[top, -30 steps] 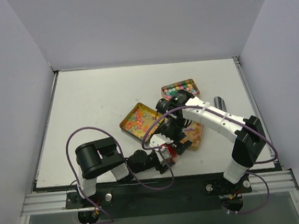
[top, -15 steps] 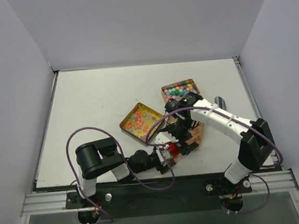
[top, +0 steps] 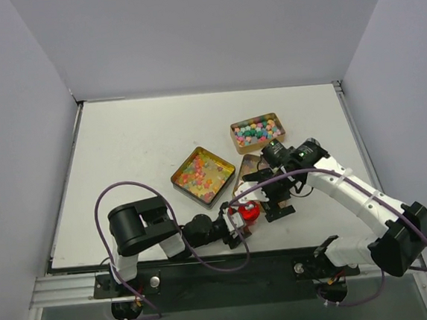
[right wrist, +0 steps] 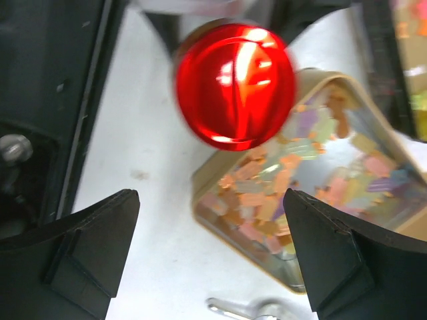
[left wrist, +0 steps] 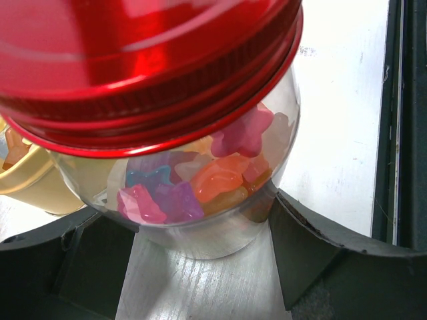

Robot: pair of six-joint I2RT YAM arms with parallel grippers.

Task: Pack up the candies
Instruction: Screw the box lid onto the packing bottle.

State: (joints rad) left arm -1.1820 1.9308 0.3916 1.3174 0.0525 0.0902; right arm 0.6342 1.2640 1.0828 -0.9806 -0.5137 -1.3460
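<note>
My left gripper (top: pixel 237 221) lies low at the near edge and is shut on a clear jar (left wrist: pixel 200 180) with a red round lid (top: pixel 246 212). The jar holds star-shaped candies in pink, purple, blue and orange, and its base sits between my fingers (left wrist: pixel 327 260). My right gripper (top: pixel 269 202) is open and empty, just right of the jar. In the right wrist view the lid (right wrist: pixel 235 83) lies ahead of the gripper (right wrist: pixel 213 253), next to a gold tin of candies (right wrist: pixel 307 193).
A square gold tin (top: pixel 203 174) of orange and red candies sits left of centre. A tin (top: pixel 257 132) of pastel balls sits behind. A third tin (top: pixel 253 165) is partly under my right arm. A shiny metal utensil (right wrist: pixel 247 310) lies near my right fingers.
My right arm has swung right and drawn back from over the jar, uncovering the red lid. My left gripper and the jar have not moved.
</note>
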